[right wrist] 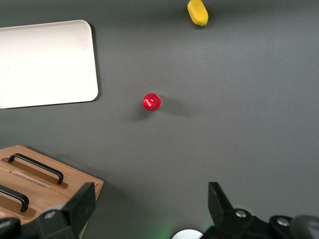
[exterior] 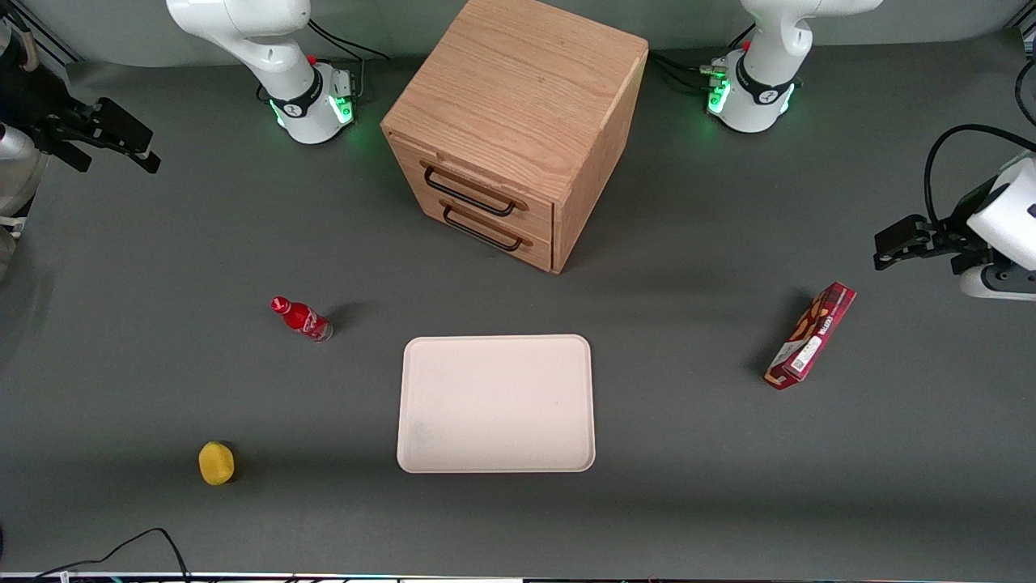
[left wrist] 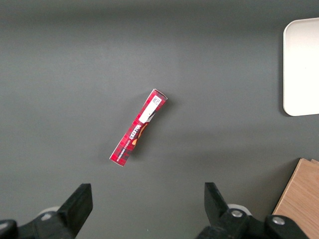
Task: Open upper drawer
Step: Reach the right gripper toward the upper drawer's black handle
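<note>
Cube-shaped cabinet [exterior: 518, 121] of light oak with a visible wavy grain stands on a matte dark-grey table [exterior: 688, 453], turned at an angle, farther from the front camera than every loose item. Two drawer fronts face the table's middle. The upper drawer [exterior: 477, 185] sits shut, flush with the cabinet face; its thin black wire bar handle [exterior: 469, 192] runs along a shallow recess. The lower drawer [exterior: 494, 227] carries a matching handle and is likewise shut.

The right arm's gripper [exterior: 121, 138], black and blocky, hangs above the table at the working arm's end, well apart from the cabinet and touching nothing. In the right wrist view its two fingers [right wrist: 79, 204] stand wide apart with only bare table between them.

Loose items:
- Rectangular tray [exterior: 495, 403], pale cream, smooth, rounded corners, low rim; lies nearer the front camera than the cabinet.
- Small red bottle [exterior: 301, 318], glossy, upright, round cap; beside the tray toward the working arm's end.
- Yellow rounded object [exterior: 216, 463], dull surface, nearer the camera than the bottle.
- Long narrow red carton [exterior: 811, 335], printed, toward the parked arm's end.
</note>
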You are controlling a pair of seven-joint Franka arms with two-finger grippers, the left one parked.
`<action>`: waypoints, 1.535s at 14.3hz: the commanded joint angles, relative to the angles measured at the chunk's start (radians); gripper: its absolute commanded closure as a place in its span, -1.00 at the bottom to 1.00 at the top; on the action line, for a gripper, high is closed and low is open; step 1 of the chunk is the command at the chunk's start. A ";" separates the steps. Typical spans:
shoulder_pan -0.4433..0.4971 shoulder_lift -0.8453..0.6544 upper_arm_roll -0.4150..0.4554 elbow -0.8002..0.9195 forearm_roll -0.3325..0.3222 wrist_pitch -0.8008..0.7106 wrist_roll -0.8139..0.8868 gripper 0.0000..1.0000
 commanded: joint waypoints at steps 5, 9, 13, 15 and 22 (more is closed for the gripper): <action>0.018 0.007 -0.024 0.040 -0.007 -0.066 0.010 -1.00; 0.042 0.015 0.085 0.117 0.019 -0.156 -0.093 -1.00; 0.044 0.082 0.229 0.147 0.136 -0.117 -0.146 -1.00; 0.045 0.158 0.295 0.167 0.185 -0.103 -0.203 -1.00; 0.042 0.332 0.343 0.129 0.357 -0.008 -0.548 -1.00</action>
